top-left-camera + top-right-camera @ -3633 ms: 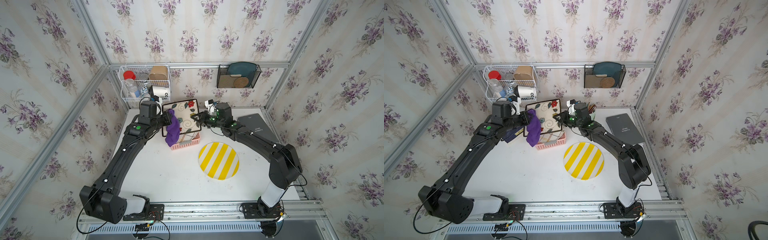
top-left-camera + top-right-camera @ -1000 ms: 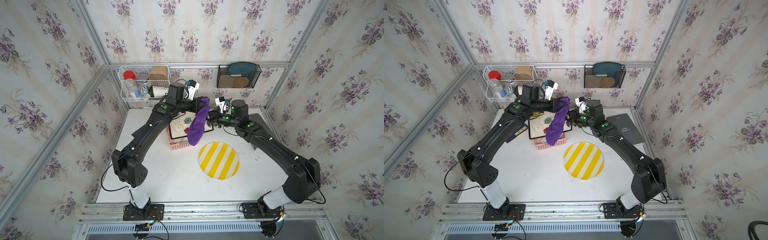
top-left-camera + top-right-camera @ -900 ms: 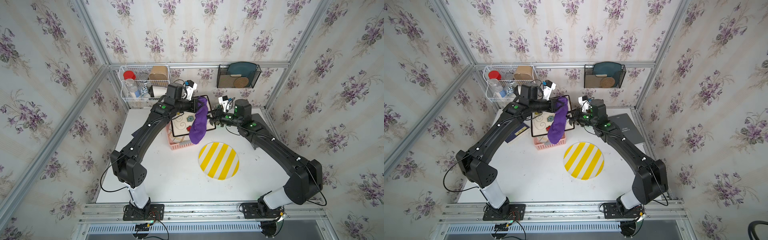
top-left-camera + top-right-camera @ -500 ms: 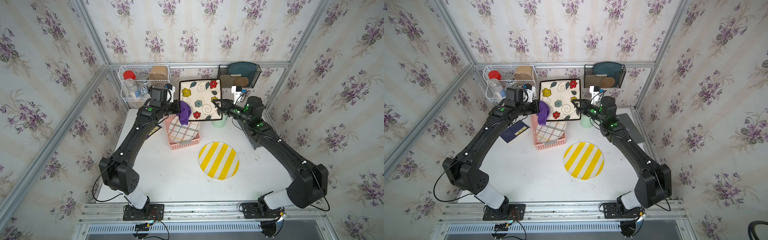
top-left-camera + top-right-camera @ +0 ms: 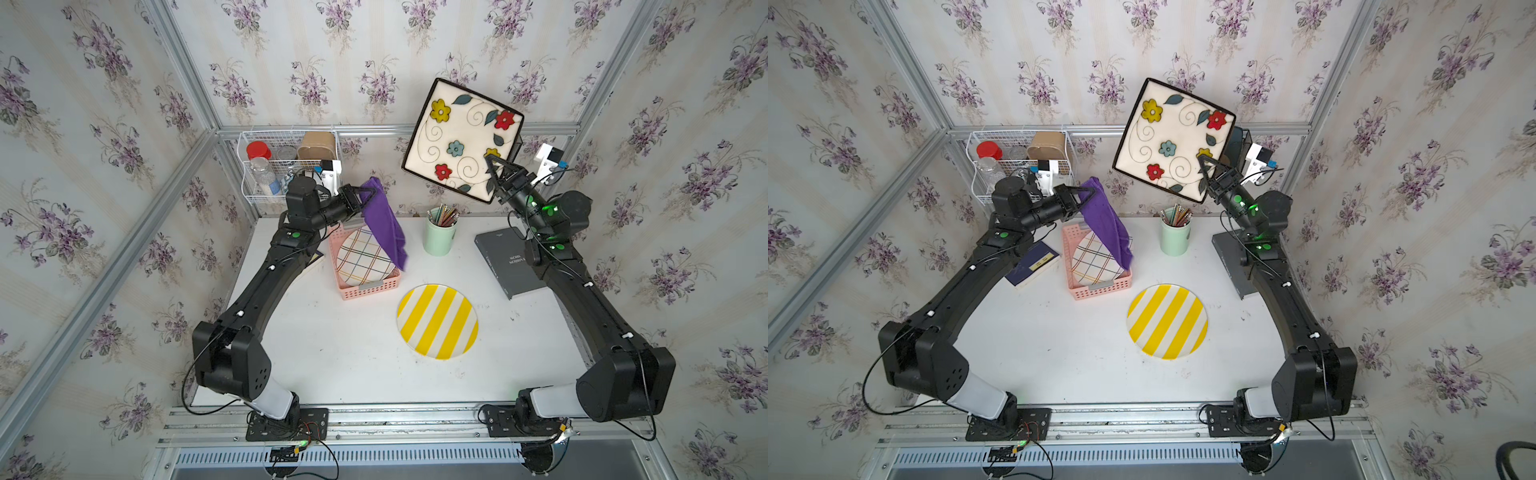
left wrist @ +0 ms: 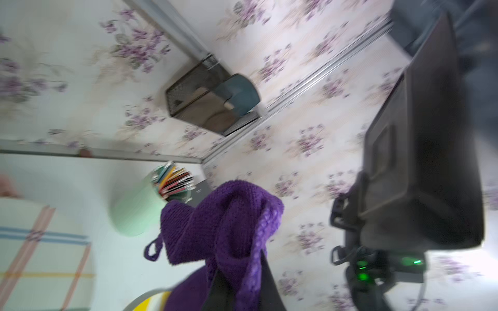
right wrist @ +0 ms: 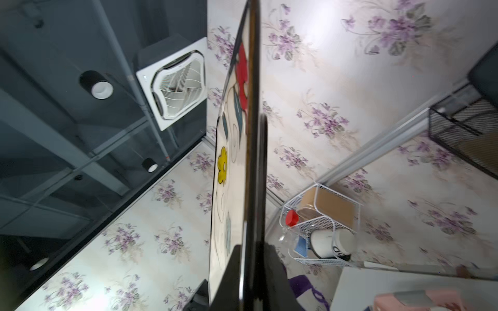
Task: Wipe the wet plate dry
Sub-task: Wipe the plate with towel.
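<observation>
Both arms are loaded. The left end effector (image 5: 366,195) is clamped on a purple cloth (image 5: 384,226), which hangs over the pink basket (image 5: 368,291) at the far left of the counter (image 5: 332,357). The right end effector (image 5: 496,165) is pinched on the right edge of the square flowered plate (image 5: 455,133), held high and tilted at the far right. Cloth and plate are well apart. Any wetness on the plate's face is too fine to make out. As I judge it, the wiping contact remains to be made.
</observation>
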